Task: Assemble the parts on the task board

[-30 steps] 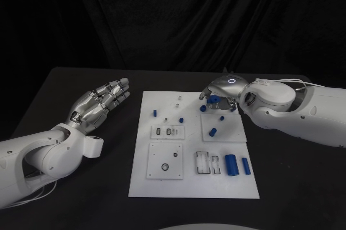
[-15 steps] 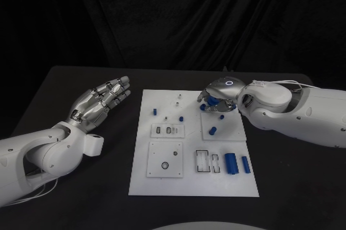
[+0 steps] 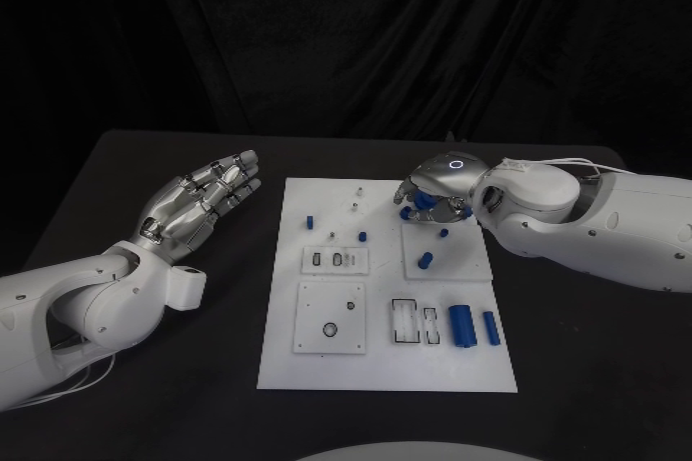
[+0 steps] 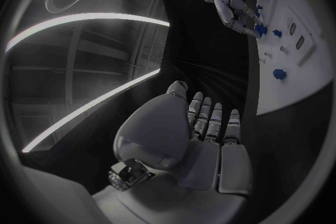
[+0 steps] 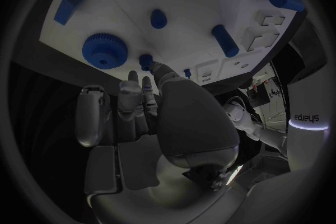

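Head view: the right hand (image 3: 436, 196) hovers over the far end of the task board (image 3: 385, 366), fingers curled down around a blue gear (image 3: 420, 205); whether it grips is unclear. The left hand (image 3: 202, 203) hangs flat and spread over the black table (image 3: 173, 401).

Left wrist view: the left hand's fingers (image 4: 210, 117) are straight and empty.

Right wrist view: the gear (image 5: 105, 50) lies just beyond the fingertips (image 5: 133, 75), near small blue parts (image 5: 159, 18).
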`<control>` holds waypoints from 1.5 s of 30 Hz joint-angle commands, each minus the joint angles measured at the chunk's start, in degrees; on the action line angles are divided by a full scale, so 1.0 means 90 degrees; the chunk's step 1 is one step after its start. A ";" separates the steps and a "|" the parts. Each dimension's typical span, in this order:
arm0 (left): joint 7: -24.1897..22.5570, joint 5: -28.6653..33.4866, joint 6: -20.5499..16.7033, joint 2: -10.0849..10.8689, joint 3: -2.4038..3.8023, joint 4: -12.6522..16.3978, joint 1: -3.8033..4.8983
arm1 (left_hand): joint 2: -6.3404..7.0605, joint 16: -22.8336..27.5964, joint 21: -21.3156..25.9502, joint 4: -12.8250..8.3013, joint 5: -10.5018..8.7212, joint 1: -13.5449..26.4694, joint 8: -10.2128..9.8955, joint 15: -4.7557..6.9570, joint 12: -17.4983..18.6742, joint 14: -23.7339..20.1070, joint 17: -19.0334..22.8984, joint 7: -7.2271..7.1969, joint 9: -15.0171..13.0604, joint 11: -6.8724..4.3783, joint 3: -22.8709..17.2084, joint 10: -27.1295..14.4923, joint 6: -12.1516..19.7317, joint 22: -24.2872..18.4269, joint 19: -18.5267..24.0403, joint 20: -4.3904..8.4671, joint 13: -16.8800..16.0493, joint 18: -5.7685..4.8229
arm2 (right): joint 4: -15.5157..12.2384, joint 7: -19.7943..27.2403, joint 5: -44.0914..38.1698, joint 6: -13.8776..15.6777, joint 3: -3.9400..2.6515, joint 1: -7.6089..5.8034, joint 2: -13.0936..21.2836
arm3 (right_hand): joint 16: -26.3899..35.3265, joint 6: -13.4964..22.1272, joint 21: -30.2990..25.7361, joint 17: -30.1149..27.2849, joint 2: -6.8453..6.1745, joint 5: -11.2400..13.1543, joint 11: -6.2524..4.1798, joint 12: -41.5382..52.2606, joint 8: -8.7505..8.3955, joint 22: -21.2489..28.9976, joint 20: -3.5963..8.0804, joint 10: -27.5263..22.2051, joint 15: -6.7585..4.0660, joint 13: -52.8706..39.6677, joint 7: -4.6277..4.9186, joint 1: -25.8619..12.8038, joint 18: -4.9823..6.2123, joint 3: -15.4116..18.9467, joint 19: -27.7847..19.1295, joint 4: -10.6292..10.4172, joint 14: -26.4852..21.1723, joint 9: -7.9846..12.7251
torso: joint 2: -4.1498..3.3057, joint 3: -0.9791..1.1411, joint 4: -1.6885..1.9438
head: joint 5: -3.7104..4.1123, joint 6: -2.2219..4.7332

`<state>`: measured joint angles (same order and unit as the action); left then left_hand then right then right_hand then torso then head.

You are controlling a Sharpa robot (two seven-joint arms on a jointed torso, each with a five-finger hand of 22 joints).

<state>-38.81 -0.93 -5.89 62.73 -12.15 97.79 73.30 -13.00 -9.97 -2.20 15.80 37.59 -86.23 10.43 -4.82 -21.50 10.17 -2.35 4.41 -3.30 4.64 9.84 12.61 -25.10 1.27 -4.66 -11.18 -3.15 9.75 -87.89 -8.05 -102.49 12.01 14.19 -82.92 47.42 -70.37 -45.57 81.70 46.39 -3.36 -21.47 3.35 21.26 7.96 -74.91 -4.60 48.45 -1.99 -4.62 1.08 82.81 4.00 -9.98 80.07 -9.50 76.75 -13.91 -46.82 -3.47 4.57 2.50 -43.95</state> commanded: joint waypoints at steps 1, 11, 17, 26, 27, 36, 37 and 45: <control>-0.0624 0.0027 0.0164 -0.0024 0.0005 -0.0005 0.0015 | 0.0021 -0.0048 -0.0039 -0.0005 0.0025 -0.0069 0.0047 -0.0069 -0.0041 0.0012 -0.0009 0.0049 -0.0004 0.0072 -0.0053 -0.0003 -0.0025 0.0007 -0.0001 -0.0058 -0.0007 0.0057 | 0.0038 0.0055 -0.0058 0.0004 -0.0003 0.0033 -0.0021 | -0.0023 -0.0070 0.0032 0.0006 -0.0062 -0.0015 -0.0001 -0.0027 0.0046 -0.0342 0.0011 0.0073 0.0008 -0.0010 0.0004 0.0024 -0.0068 -0.0049 0.0043 -0.0004 0.0033 -0.0028 | 0.0003 -0.0002 -0.0004 | 0.0003 -0.0011; -0.0585 0.0027 0.0218 -0.0035 0.0005 -0.0032 0.0014 | 0.0022 -0.0061 -0.0040 -0.0010 0.0025 -0.0078 0.0055 -0.0093 -0.0053 0.0025 -0.0011 0.0064 -0.0005 0.0096 -0.0072 0.0004 -0.0030 0.0008 -0.0005 -0.0081 -0.0007 0.0055 | 0.0204 0.0157 -0.0058 0.0189 -0.0003 0.0139 -0.0105 | -0.0095 -0.0354 0.0052 0.0145 -0.0092 0.0124 -0.0005 0.0001 0.0175 -0.0402 0.0013 0.0315 0.0005 -0.0063 0.0054 0.0008 -0.0077 -0.0213 0.0073 -0.0041 0.0099 -0.0186 | 0.0005 -0.0002 0.0002 | -0.0010 -0.0035; -0.0569 0.0027 0.0233 -0.0041 0.0005 -0.0049 0.0013 | 0.0022 -0.0061 -0.0040 -0.0010 0.0025 -0.0078 0.0055 -0.0093 -0.0053 0.0025 -0.0011 0.0064 -0.0005 0.0096 -0.0072 0.0004 -0.0030 0.0008 -0.0005 -0.0081 -0.0007 0.0055 | 0.0258 0.0234 -0.0058 0.0271 -0.0003 0.0178 -0.0156 | -0.0241 -0.0751 0.0041 0.0419 -0.0087 0.0164 -0.0072 0.0048 0.0390 -0.0425 0.0049 0.0608 -0.0042 -0.0127 0.0078 0.0019 -0.0076 -0.0327 0.0076 -0.0032 0.0223 -0.0414 | 0.0003 -0.0006 0.0005 | -0.0013 -0.0037; -0.0562 0.0027 0.0244 -0.0047 0.0005 -0.0060 0.0013 | 0.0014 -0.0065 -0.0042 -0.0014 0.0029 -0.0087 0.0065 -0.0112 -0.0067 0.0029 -0.0011 0.0075 -0.0006 0.0116 -0.0094 0.0011 -0.0038 0.0008 -0.0011 -0.0099 -0.0008 0.0054 | 0.0273 0.0281 -0.0058 0.0697 -0.0003 0.0191 -0.0158 | -0.0252 -0.1218 -0.0041 0.0473 0.0045 0.0069 -0.0256 0.0118 0.0675 -0.0368 0.0171 0.1201 -0.0181 -0.0206 0.0271 0.0324 -0.0053 -0.0568 0.0019 0.0214 0.0277 -0.0744 | -0.0001 0.0000 0.0007 | -0.0004 -0.0027; -0.0560 0.0027 0.0245 -0.0047 0.0005 -0.0062 0.0013 | 0.0014 -0.0065 -0.0042 -0.0014 0.0029 -0.0087 0.0065 -0.0112 -0.0067 0.0029 -0.0011 0.0075 -0.0006 0.0116 -0.0094 0.0011 -0.0038 0.0008 -0.0011 -0.0099 -0.0008 0.0054 | 0.0275 0.0300 -0.0058 0.0806 -0.0003 0.0191 -0.0154 | -0.0250 -0.1268 -0.0040 0.0475 0.0045 0.0073 -0.0267 0.0111 0.0710 -0.0378 0.0187 0.1271 -0.0195 -0.0211 0.0292 0.0329 -0.0056 -0.0573 0.0029 0.0228 0.0288 -0.0790 | -0.0001 0.0000 0.0007 | -0.0004 -0.0027; -0.0547 0.0027 0.0234 -0.0023 0.0005 -0.0050 0.0013 | 0.0014 -0.0065 -0.0042 -0.0014 0.0029 -0.0087 0.0065 -0.0112 -0.0067 0.0029 -0.0011 0.0075 -0.0006 0.0116 -0.0094 0.0011 -0.0038 0.0008 -0.0011 -0.0099 -0.0008 0.0054 | 0.0218 0.0396 0.0249 0.1265 -0.0005 0.0036 -0.0194 | -0.0328 -0.1447 0.0036 0.0671 0.0022 0.0113 -0.0257 -0.0046 0.0836 -0.0517 0.0232 0.1620 -0.0221 -0.0191 0.0344 0.0338 -0.0098 -0.0616 0.0159 0.0278 0.0429 -0.1030 | 0.0006 -0.0009 -0.0008 | -0.0072 -0.0028; -0.0546 0.0027 0.0233 -0.0024 0.0005 -0.0051 0.0013 | 0.0014 -0.0065 -0.0042 -0.0014 0.0029 -0.0087 0.0065 -0.0112 -0.0067 0.0029 -0.0011 0.0075 -0.0006 0.0116 -0.0094 0.0011 -0.0038 0.0008 -0.0011 -0.0099 -0.0008 0.0054 | 0.0219 0.0399 0.0306 0.1271 -0.0006 -0.0004 -0.0224 | -0.0329 -0.1446 0.0041 0.0674 0.0019 0.0116 -0.0252 -0.0053 0.0835 -0.0524 0.0232 0.1624 -0.0220 -0.0189 0.0348 0.0338 -0.0100 -0.0617 0.0164 0.0279 0.0432 -0.1034 | 0.0006 -0.0010 -0.0006 | -0.0072 -0.0032; -0.0534 0.0027 0.0257 -0.0105 0.0005 -0.0098 0.0013 | 0.0007 -0.0068 -0.0042 -0.0018 0.0034 -0.0096 0.0068 -0.0121 -0.0074 0.0032 -0.0011 0.0082 -0.0007 0.0125 -0.0113 0.0014 -0.0038 0.0008 -0.0012 -0.0109 -0.0008 0.0055 | 0.0596 0.0455 0.0539 0.1284 -0.0014 -0.0244 -0.0801 | -0.0356 -0.1421 0.0077 0.0748 0.0004 0.0235 -0.0237 -0.0188 0.0810 -0.0583 0.0222 0.1673 -0.0205 -0.0158 0.0364 0.0337 -0.0117 -0.0637 0.0217 0.0291 0.0479 -0.1100 | 0.0008 -0.0007 0.0003 | -0.0051 -0.0037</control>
<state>-38.84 -0.87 -4.37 61.94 -12.15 96.86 73.30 -12.78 -10.20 -2.20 15.64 37.58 -86.46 10.65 -5.43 -21.91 10.36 -2.38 4.82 -3.30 5.23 9.04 12.80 -25.51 1.25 -4.85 -11.80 -3.14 9.75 -83.05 -4.71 -99.36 21.65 14.08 -85.01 40.46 -73.42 -58.24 82.10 53.08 -3.78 -19.64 1.80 19.77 15.35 -74.93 -2.45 62.50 -3.81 -6.00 3.95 85.96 4.01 -15.43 81.61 -7.00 80.71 -19.91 -46.76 -3.52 4.55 1.95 -44.29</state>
